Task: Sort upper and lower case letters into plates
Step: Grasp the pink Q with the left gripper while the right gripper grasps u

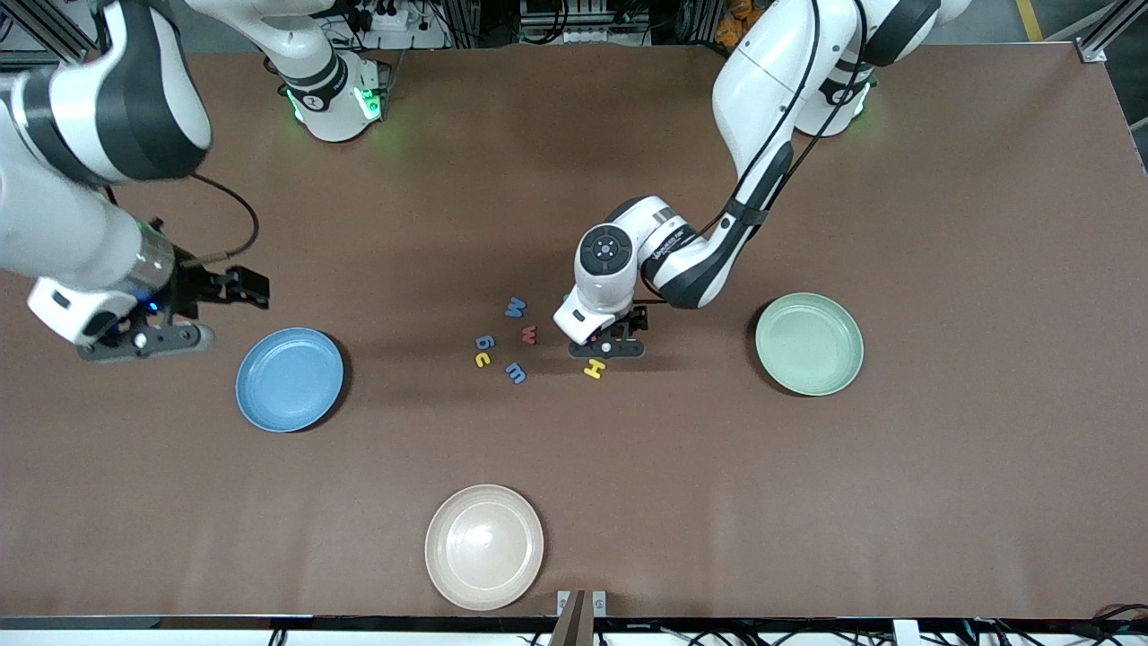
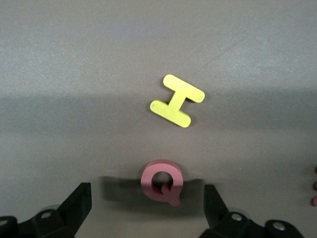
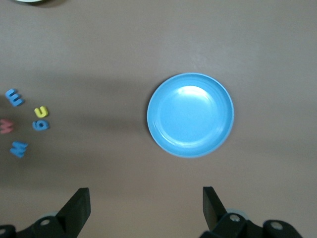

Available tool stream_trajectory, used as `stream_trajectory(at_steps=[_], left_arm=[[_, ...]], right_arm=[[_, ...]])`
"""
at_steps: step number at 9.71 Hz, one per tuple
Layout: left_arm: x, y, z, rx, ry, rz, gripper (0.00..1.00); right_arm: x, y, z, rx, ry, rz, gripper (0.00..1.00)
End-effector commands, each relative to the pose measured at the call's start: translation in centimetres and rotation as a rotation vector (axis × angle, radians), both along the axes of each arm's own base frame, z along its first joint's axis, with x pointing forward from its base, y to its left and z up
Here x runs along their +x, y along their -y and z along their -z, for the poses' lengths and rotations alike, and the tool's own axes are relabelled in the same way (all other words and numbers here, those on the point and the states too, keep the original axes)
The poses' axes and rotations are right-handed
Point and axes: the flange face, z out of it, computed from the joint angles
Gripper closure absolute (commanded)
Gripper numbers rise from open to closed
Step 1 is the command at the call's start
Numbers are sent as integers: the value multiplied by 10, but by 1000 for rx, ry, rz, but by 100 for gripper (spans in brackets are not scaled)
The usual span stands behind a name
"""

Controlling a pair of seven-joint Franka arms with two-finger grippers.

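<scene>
The left pincer point(image 1: 607, 348) hangs low over the middle of the table point(image 1: 942, 493), its fingers point(image 2: 74, 206) spread wide apart with nothing clamped. Between them, in the left wrist view, a pink letter Q point(image 2: 162, 181) lies flat on the table, touching neither finger. Just beside it, nearer the front camera, lies a yellow H point(image 1: 594, 368).

Toward the right arm's end from there sits a loose cluster of small letters: a blue w point(image 1: 515, 308), a red w point(image 1: 530, 335), a blue g point(image 1: 484, 343) close to a yellow c point(image 1: 482, 360), and a blue m point(image 1: 516, 372), the last nearest the front camera.

The pale green plate point(image 1: 809, 344) rests toward the left arm's end of the table, well apart from the letters and holding nothing.

The right pincer point(image 1: 143, 341) waits in the air near the right arm's end of the table, its fingers point(image 3: 77, 208) likewise spread wide and holding nothing. The blue plate point(image 1: 289, 379) lies near it, with nothing in it.

A cream-beige plate point(image 1: 484, 546) sits close to the table edge nearest the front camera.
</scene>
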Motion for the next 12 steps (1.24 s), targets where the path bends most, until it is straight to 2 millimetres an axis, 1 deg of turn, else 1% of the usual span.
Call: stream_trajectory(at_steps=[1, 2, 3, 4, 5, 6, 7, 8, 10, 11, 12], left_arm=[[3, 5, -5, 10, 33, -37, 0], [3, 5, -5, 8, 32, -44, 0], [3, 5, -5, 9, 30, -45, 0], [1, 5, 1, 15, 26, -42, 0], [-4, 9, 7, 18, 19, -60, 0], [-8, 12, 12, 25, 16, -90, 1], [-11, 15, 12, 23, 18, -90, 4], [-9, 14, 12, 25, 18, -91, 9], [-7, 14, 10, 21, 21, -86, 29], [-7, 14, 10, 21, 21, -81, 30], [-2, 10, 9, 21, 24, -77, 31]], right_arm=[[20, -25, 51, 25, -10, -31, 0], [25, -40, 72, 30, -12, -35, 0], [30, -58, 100, 35, -8, -60, 0], [30, -94, 125, 41, 10, -104, 0], [29, -117, 146, 42, 19, -85, 0], [25, -139, 163, 41, 18, -82, 0], [20, -163, 176, 44, 28, -82, 0], [18, -181, 189, 45, 53, -61, 0], [3, -217, 213, 37, 66, -61, 0], [-8, -227, 228, 32, 86, -62, 0], [-15, -227, 242, 39, 106, -49, 0]])
